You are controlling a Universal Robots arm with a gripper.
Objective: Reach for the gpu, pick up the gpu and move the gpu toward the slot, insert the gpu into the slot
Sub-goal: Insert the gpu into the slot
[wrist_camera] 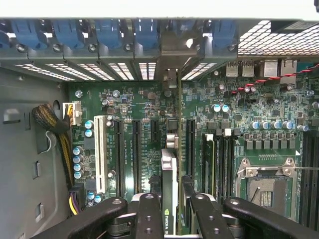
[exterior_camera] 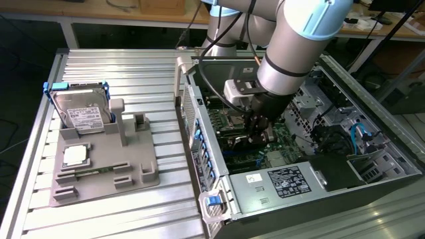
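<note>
Down inside the open computer case, the tool is pinching the gpu edge-on between its two black fingers, one pad pressed to each flat face, so the card hangs upright from the grip. Seen along the wrist, its thin edge runs straight away toward the silver bracket at the case's rear wall, parallel to the long connectors on the green motherboard. That long axis looks lined up with the slot, which appears to lie just beside the card's edge, toward the square CPU socket; whether the card has touched it, I cannot tell. Out on the desk, a hard drive stands in its grey holder.
</note>
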